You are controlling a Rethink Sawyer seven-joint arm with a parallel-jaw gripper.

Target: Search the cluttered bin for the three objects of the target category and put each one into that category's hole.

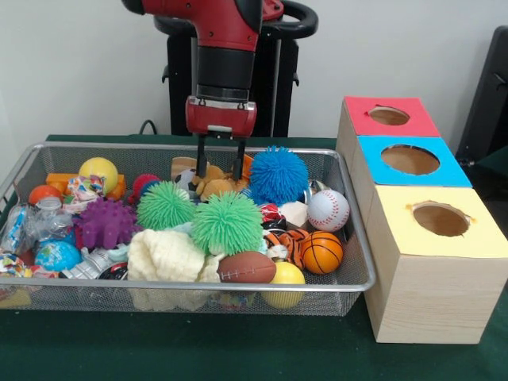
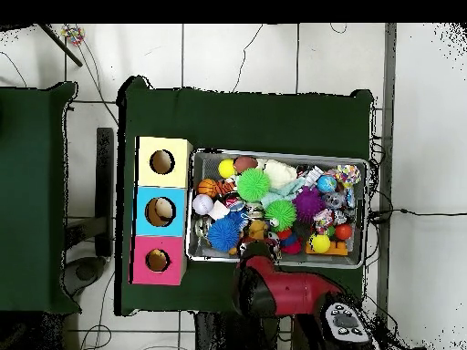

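Note:
The wire mesh bin (image 1: pixel 198 286) is full of toys; it also shows in the overhead view (image 2: pixel 368 211). My gripper (image 1: pixel 220 171) reaches down into its far middle, open, with a finger on each side of a tan-brown plush animal (image 1: pixel 216 186). An orange tiger-striped plush (image 1: pixel 283 239) lies lower right in the front view, beside a small basketball (image 1: pixel 321 252). A third plush is not visible. The red-surround hole (image 1: pixel 389 116) tops the far box, right of the bin, and shows in the overhead view (image 2: pixel 157 261). In the overhead view my arm (image 2: pixel 278 290) hides the gripper.
Green (image 1: pixel 227 224) and blue (image 1: pixel 278 175) spiky balls, a purple one (image 1: pixel 105 224), a baseball (image 1: pixel 328 209), a football (image 1: pixel 247 268) and a cream cloth (image 1: pixel 167 255) crowd around the plush animals. Blue (image 1: pixel 409 159) and yellow (image 1: pixel 440 219) hole boxes stand nearer the camera.

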